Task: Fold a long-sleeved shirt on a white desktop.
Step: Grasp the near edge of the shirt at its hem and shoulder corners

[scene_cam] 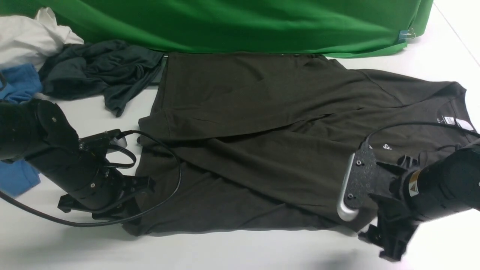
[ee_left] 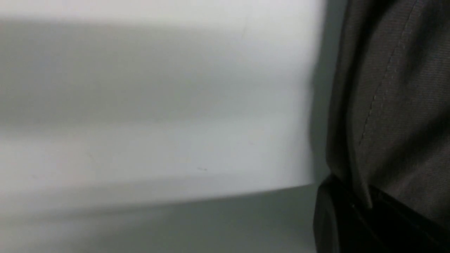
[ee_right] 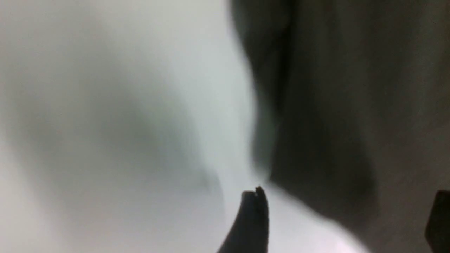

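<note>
On the white table [scene_cam: 240, 251] before a green backdrop [scene_cam: 240, 22], my left claw [scene_cam: 138, 200] clenches the near left hem of the long-sleeved shirt [scene_cam: 262, 150]; my right claw [ee_right: 346, 211], blurred close-up, stands released.

A green cloth backdrop [scene_cam: 240, 26] spans the far side — creased. A blue clip [scene_cam: 407, 35] grips its right end.
</note>
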Controlling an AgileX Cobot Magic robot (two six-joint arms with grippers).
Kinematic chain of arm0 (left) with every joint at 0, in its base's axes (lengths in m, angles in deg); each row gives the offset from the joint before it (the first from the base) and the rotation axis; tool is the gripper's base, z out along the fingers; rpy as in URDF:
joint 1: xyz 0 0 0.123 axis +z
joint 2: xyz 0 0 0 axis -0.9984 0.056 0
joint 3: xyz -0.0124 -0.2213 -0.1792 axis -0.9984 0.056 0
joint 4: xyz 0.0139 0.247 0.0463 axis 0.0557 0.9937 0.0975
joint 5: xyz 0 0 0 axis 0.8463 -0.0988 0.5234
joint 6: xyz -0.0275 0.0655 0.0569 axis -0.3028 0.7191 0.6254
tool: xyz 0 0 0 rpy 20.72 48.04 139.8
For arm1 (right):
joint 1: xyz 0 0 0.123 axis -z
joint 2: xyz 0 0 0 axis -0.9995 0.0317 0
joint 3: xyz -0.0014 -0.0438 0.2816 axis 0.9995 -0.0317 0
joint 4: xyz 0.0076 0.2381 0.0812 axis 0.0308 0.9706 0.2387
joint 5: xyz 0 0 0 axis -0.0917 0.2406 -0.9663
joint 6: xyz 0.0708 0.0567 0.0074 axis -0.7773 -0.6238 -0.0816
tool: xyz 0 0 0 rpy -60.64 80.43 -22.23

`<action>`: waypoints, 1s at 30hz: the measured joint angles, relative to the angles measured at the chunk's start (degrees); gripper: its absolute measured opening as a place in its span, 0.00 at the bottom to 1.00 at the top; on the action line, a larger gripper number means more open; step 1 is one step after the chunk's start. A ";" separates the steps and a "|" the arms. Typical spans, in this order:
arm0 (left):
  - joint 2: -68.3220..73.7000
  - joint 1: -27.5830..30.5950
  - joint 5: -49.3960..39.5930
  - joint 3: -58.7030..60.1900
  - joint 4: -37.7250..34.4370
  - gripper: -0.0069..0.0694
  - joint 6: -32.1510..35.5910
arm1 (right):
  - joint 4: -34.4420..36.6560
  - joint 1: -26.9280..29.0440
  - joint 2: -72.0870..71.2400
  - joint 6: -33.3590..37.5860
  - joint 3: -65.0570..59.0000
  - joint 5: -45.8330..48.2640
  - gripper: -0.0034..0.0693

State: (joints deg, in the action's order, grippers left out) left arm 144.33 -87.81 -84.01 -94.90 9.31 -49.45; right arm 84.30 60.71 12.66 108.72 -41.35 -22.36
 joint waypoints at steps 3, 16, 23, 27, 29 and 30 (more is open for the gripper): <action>0.01 0.00 0.00 0.00 -0.11 0.13 0.06 | 0.00 0.00 1.93 2.16 0.06 -5.14 0.86; 0.12 0.00 0.05 0.00 -0.19 0.13 0.27 | 0.38 0.00 8.86 4.43 1.29 -5.06 0.64; -1.10 0.00 0.12 0.06 -0.02 0.13 0.65 | 0.53 -0.07 7.77 3.25 1.36 -2.31 0.14; -3.56 0.00 0.42 0.10 0.18 0.13 0.70 | 0.00 -0.07 4.71 2.65 0.75 1.57 0.12; -5.59 0.00 0.00 0.10 0.65 0.13 0.70 | 0.00 -0.07 1.62 1.70 0.70 3.80 0.12; -6.22 0.00 -0.26 0.10 0.77 0.13 0.70 | 0.00 -0.07 0.39 1.32 0.70 4.65 0.12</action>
State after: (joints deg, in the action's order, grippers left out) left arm 138.12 -87.81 -84.27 -94.80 10.08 -48.75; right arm 84.30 60.65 13.05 110.04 -40.65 -17.71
